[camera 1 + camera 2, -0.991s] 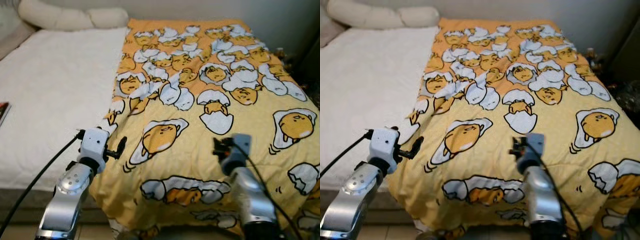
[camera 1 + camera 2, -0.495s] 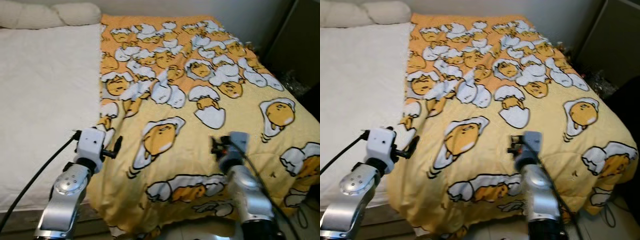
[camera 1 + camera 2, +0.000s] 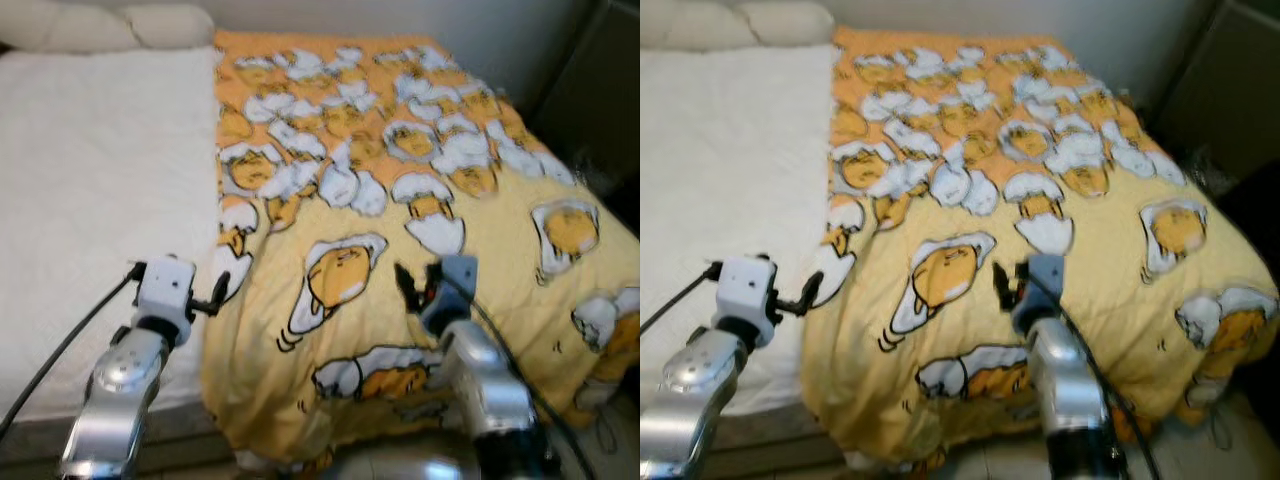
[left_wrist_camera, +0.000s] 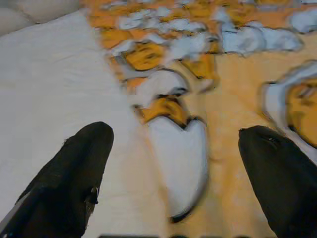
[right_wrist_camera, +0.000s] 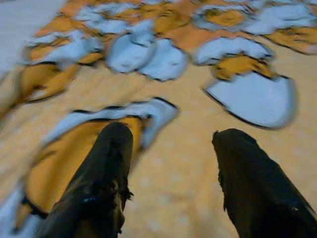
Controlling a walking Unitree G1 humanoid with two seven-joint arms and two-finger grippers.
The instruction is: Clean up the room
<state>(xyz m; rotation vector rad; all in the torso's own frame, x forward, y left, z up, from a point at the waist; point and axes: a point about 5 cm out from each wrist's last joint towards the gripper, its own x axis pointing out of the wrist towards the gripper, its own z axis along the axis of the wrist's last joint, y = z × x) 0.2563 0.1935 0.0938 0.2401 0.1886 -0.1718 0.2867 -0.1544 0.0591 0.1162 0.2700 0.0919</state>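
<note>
Right now the robot stands at the foot of a bed (image 3: 90,200) and looks down at it. A yellow blanket (image 3: 400,230) with egg cartoon pictures covers the right half of the bed. It reaches from the far end by the wall down to the near edge, where it hangs over toward the floor. The left half of the bed is bare white sheet (image 3: 720,180). Two pale pillows (image 3: 110,25) lie at the far end, above the white part.

The left tool (image 3: 218,293) is held out over the near part of the bed, right at the blanket's left edge, where yellow meets white. Its two black fingers (image 4: 74,173) are spread wide apart and hold nothing. In the left wrist view, a white eggshell picture on the blanket shows between them, with white sheet on one side and yellow blanket on the other.

The right tool (image 3: 408,283) is held out over the blanket, near the middle of its near part. Its fingers (image 5: 106,178) are also spread apart with nothing between them. In the right wrist view, yellow cloth with egg pictures shows in the gap.

The two tools are well apart from each other. To the right of the bed stands something dark (image 3: 1230,90), too blurry to make out. The pictures are a bit blurred.
</note>
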